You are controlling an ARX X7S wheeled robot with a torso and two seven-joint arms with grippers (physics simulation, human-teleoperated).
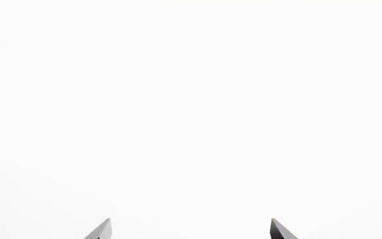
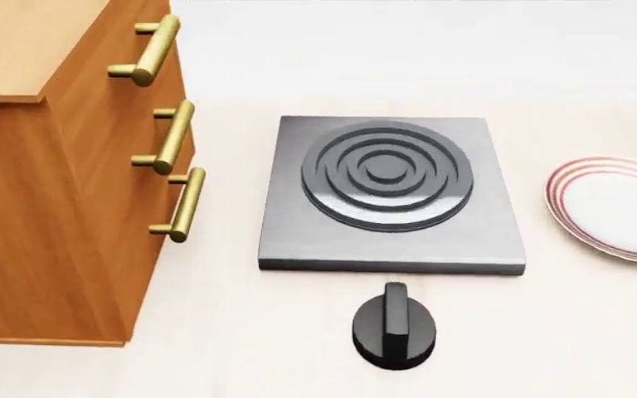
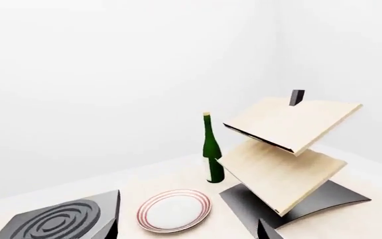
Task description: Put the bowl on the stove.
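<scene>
While the bowl is showing in no view, the stove (image 2: 391,195) is lying bare at twelve o'clock, left pincer (image 1: 191,229) gaping, right pincer's state being untellable.

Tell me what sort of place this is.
Probably a simulated kitchen counter: a stove with a ring burner and its knob, a wooden drawer cabinet, a red-ringed plate and a green bottle beside a tilted shelf rack.

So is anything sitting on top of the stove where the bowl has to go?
No. The stove has nothing on its ring burner. The plate lies beside it, the knob in front. No bowl shows in any view.
</scene>
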